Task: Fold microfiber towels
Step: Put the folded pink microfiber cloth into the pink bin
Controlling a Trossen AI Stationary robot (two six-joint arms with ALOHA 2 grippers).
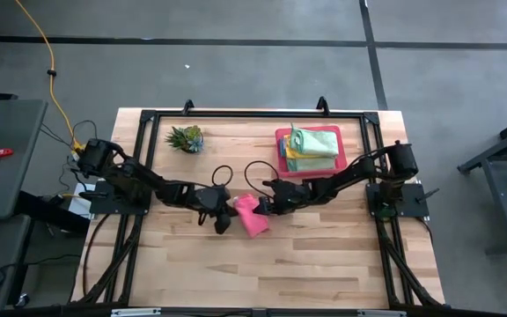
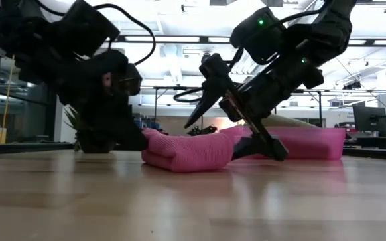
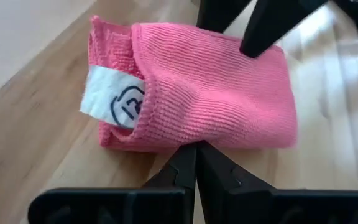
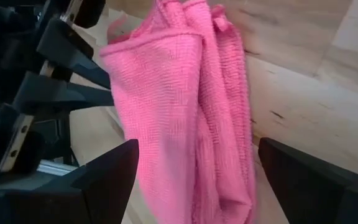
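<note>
High view: the pink towel (image 1: 253,216) is seen folded at mid-table, between the left gripper (image 1: 222,214) and the right gripper (image 1: 267,199). The remaining towels (image 1: 311,146) are stacked in the tray (image 1: 338,132), already folded by the look of them, so the task is judged near its end. A plant (image 1: 186,138) stands well apart.

Low view: the pink towel (image 2: 187,150) is shown as a thick bundle, with the left gripper (image 2: 129,137) at one end and the right gripper (image 2: 236,124) spread wide at the other.

Left wrist view: closed fingers (image 3: 194,165) are shown touching the towel's edge; nothing is held. A white label (image 3: 114,99), hidden elsewhere, is visible.

Right wrist view: wide-set fingers (image 4: 107,171) are shown on either side of the pink towel (image 4: 185,118), ungripped.
</note>
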